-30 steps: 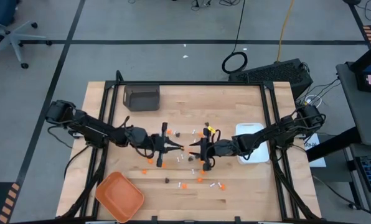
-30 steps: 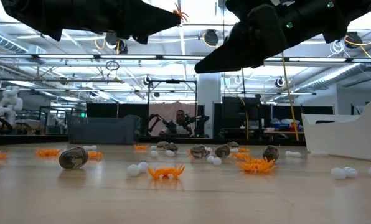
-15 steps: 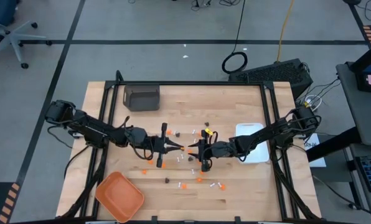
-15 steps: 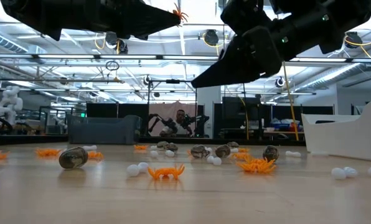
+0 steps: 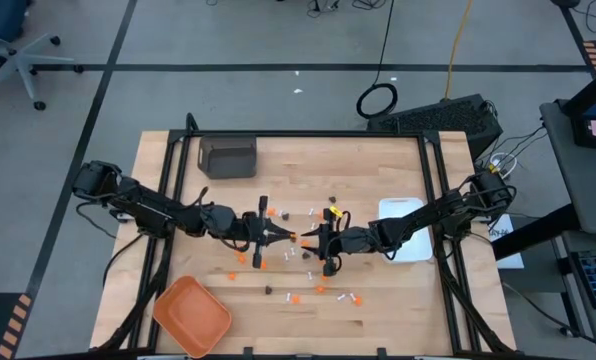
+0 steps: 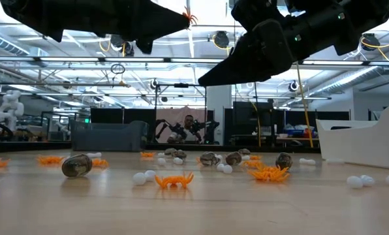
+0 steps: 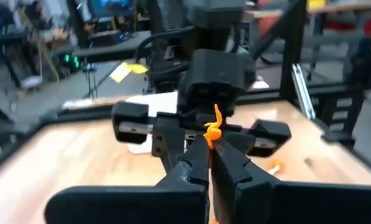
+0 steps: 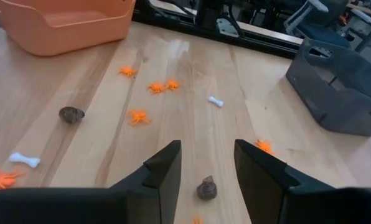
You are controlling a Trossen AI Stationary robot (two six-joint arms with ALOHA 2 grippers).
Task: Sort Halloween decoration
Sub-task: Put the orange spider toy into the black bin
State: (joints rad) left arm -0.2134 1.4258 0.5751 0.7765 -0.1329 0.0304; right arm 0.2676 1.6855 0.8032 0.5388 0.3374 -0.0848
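The Halloween decoration lies scattered over the middle of the wooden table: orange bits, dark bits and white sticks. Over the table's middle my left gripper is shut on one small orange spider, which the low view shows high above the table. My right gripper faces it from the right, open, with nothing between its fingers. In the low view the right gripper's tips hang lower than the spider and apart from it. My left gripper pinches the orange spider by its lower part between its two fingertips. The fingers lie level and come from the table's left. The spider stands up above the tips, lifted clear of the table.
An orange tray sits at the near left corner. A white dish lies at the right under my right arm. A dark grey bin stands at the far left. One dark bit lies on the wood below my right gripper.
My right gripper has dipped a little, its tips now lower in the low view; it stays open. My left gripper keeps its place, still shut on the spider.
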